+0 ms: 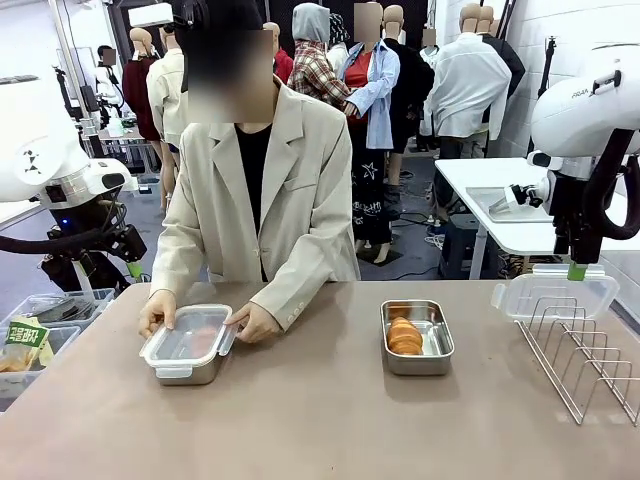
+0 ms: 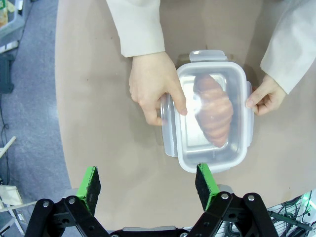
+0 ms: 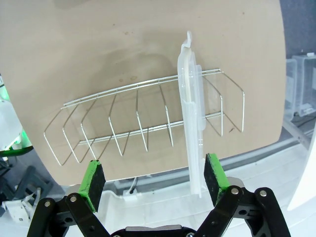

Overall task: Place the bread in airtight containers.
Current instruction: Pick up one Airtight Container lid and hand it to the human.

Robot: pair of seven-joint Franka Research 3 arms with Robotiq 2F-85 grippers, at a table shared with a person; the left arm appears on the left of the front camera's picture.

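The right claw (image 3: 155, 175) hangs above the brown counter (image 3: 123, 39) with its green pads (image 3: 94, 177) spread wide and nothing gripped between them. Below it a wire rack (image 3: 143, 123) lies on the counter near the edge. A clear lid (image 3: 191, 113) stands on edge in one of the rack's slots, toward one end.

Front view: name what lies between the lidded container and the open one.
Front view: the person's hand at the lidded container, then bare table to the open container.
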